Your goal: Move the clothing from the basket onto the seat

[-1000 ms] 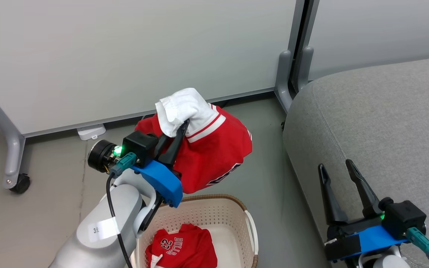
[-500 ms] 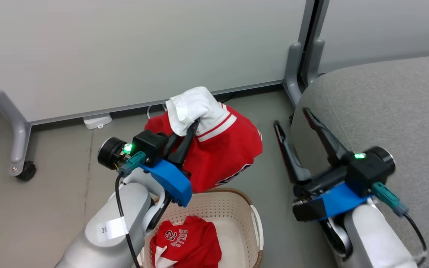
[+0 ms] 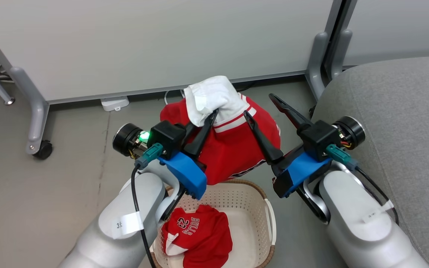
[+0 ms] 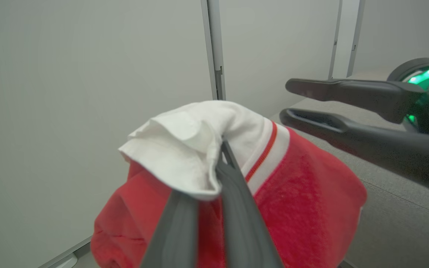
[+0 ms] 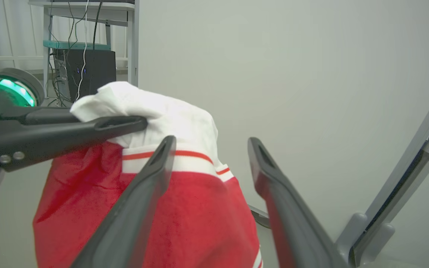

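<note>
Left gripper (image 3: 213, 113): jaws pinched almost together on the white lining at the top of the red garment (image 3: 237, 149), the one with the red-and-white striped trim. The garment hangs from that pinch as a bunched lump, lifted clear of the basket (image 3: 237, 199). Its lower edge is just above the far side of the brown rim.

Right gripper (image 3: 259, 105): jaws spread wide, gripping nothing. From the head view one finger lies across the red cloth on the seat side and the other stands out beyond it. Cannot tell whether the nearer finger touches the fabric. In the right wrist view the striped trim sits just past that finger's tip.

The two grippers flank the hanging garment, their tips close together near its top.

Second garment (image 3: 199, 238), red with white "BULLS 23" lettering, lies crumpled inside the basket, toward the left half.

The basket stands on the grey floor (image 3: 69, 167), near the seat (image 3: 397, 111) — the seat is on the robot's right. A pale wall panel (image 3: 162, 44) stands behind.
</note>
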